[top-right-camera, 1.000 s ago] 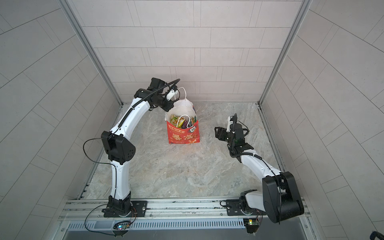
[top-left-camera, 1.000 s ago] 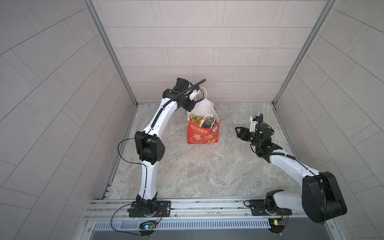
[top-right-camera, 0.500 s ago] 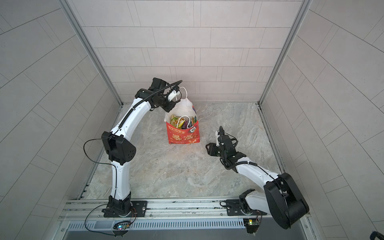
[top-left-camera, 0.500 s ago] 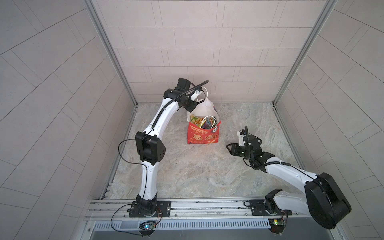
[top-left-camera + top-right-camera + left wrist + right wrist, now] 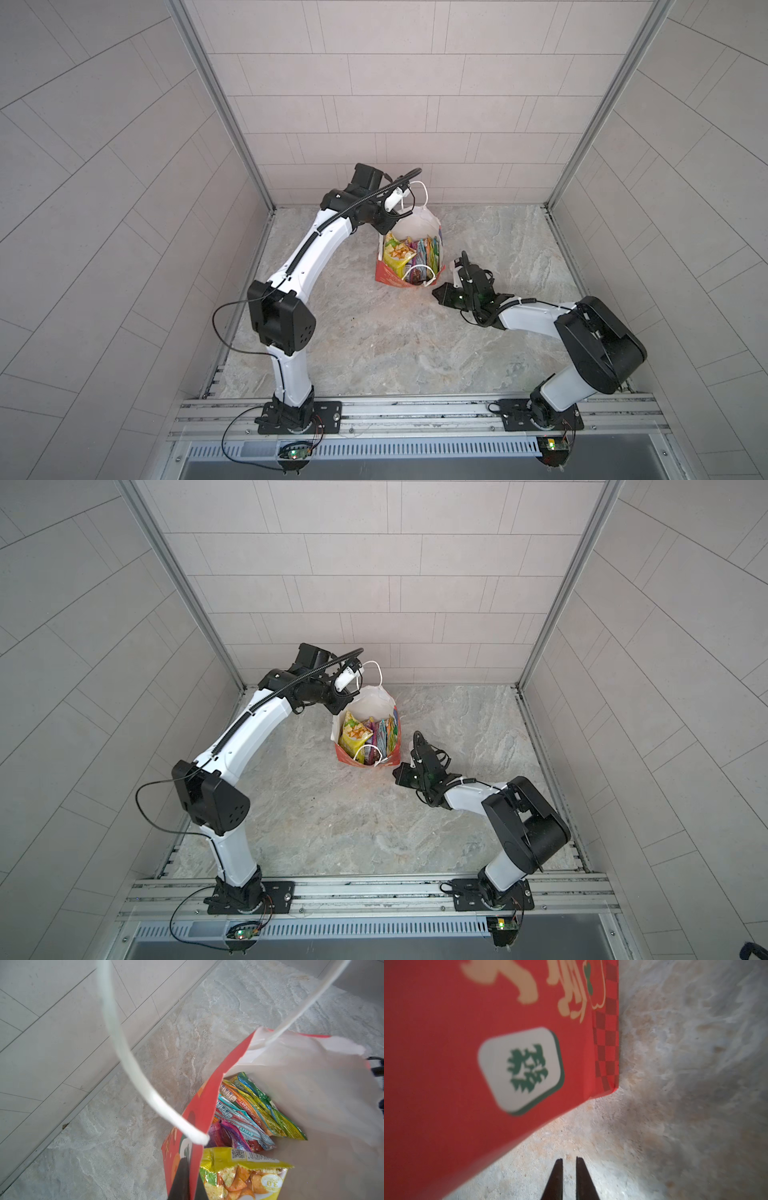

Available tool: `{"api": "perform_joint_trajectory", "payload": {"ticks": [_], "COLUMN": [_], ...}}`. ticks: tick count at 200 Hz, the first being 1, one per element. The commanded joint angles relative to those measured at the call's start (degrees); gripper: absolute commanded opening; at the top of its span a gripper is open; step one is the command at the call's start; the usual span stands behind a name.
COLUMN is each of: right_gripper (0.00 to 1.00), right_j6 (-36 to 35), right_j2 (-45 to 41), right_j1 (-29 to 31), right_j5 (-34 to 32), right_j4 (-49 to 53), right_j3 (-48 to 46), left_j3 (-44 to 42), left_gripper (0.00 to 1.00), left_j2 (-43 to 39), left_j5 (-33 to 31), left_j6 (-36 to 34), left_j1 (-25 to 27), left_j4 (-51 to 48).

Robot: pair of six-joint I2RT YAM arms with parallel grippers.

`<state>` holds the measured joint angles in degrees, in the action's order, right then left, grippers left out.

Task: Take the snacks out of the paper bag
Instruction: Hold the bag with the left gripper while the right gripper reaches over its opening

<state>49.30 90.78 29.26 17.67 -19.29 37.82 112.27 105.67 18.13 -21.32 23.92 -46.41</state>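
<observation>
the paper bag (image 5: 388, 277) stands tilted forward on the stone floor (image 5: 395, 345), mouth leaning toward my side. the snacks (image 5: 409, 254) stand on edge inside it; none lies outside. my left gripper (image 5: 384, 226) is pressed together on the bag's far rim, with one finger (image 5: 181, 1178) against the red outer wall and the white cord handle (image 5: 133, 1068) arching past my wrist. my right gripper (image 5: 569, 1160) sits low, just beside the bag's near bottom corner. its tips are almost together, with a slim gap and nothing between them. from those tips the packets lie above and behind the red wall. judgement: my right arm is the free one, and it must rise to the mouth, or tip the base, to reach them.
</observation>
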Motion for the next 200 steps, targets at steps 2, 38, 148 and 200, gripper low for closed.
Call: {"api": "perform_joint_trajectory", "payload": {"ticks": [2, 38, 148, 200], "right_gripper": [0.13, 0.13, 0.12, 0.16], "right_j6": [5.38, 7.95, 7.38, 4.81], "right_j2": [1.49, 3.91, 18.88, 18.46], "right_j1": [0.67, 1.64, 1.88, -0.97], "right_j5": [-1.49, -7.58, -11.53, -10.49], "right_j4": [-6.15, -10.75, -20.43, -23.17], "right_j3": [0.37, -0.03, 10.71, 10.27], "left_j3": [-2.7, -10.3, -21.82, -34.33], "left_gripper": [0.0, 0.0, 0.0, 0.0], "left_j2": [-6.57, -11.96, -18.53, -24.51], "left_j5": [1.98, 0.74, -0.2, -0.18], "left_j6": [0.3, 0.12, -3.59, -3.03], "left_j1": [0.69, 0.69, 0.69, 0.63], "left_j4": [10.0, 15.66, 26.34, 35.32]}}
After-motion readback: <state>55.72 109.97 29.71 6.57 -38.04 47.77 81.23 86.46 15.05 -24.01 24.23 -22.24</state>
